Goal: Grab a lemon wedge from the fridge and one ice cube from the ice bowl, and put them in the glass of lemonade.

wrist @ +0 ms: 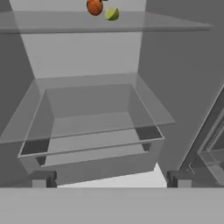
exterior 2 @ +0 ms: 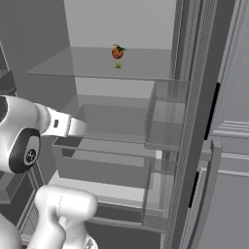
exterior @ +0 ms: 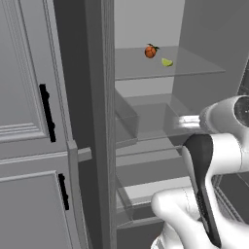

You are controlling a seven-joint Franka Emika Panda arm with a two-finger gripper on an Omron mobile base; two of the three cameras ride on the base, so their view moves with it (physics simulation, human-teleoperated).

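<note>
The fridge (exterior: 97, 121) stands open, so that much looks done. The lemon wedge (exterior: 167, 62) lies on the upper glass shelf (exterior: 194, 68), just right of the orange-red fruit (exterior: 151, 51). The gripper (wrist: 111, 179), jaws wide apart and empty, sits lower, facing the clear drawer (wrist: 92, 131); everything else is left.
</note>
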